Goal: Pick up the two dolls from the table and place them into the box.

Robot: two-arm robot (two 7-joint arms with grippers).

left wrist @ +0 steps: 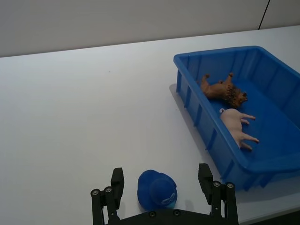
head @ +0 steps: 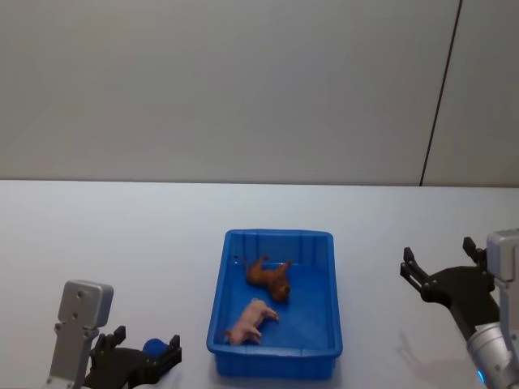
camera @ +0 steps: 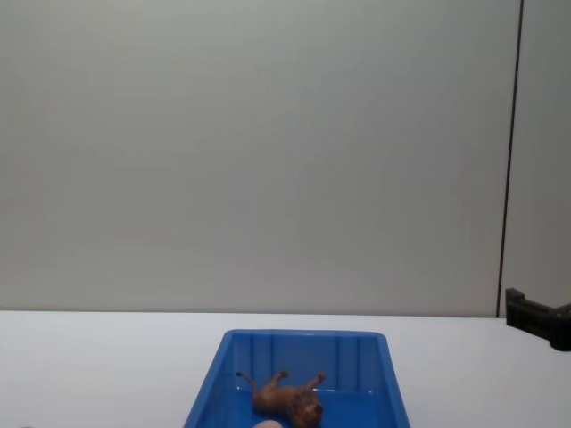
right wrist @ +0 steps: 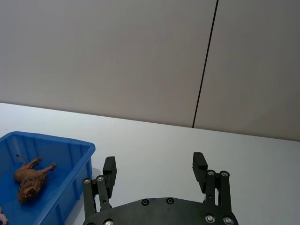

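1. Leftmost, the left gripper (head: 138,356) sat low at the near left of the table (head: 122,243), fingers (left wrist: 116,180) spread wide, pinching nothing.
2. Right between those fingers lay a small blue cap-like thing (left wrist: 157,190) on the tabletop; can't tell whether it touched either finger.
3. Center: the box (head: 223,284), blue w/ ribbed walls, stood on the table just right of the left gripper.
4. Inside it, toward the far end, the brown doll (head: 269,276) lay on its side, legs out, darker head toward the robot.
5. Nearer the front wall lay the pink doll (head: 250,321), also on its side, close to the brown one but apart from it. Both dolls were on the box floor.
6. Far right, the right gripper (head: 438,271) hung above the table, well apart from the box, fingers (right wrist: 200,164) spread open & holding nothing.
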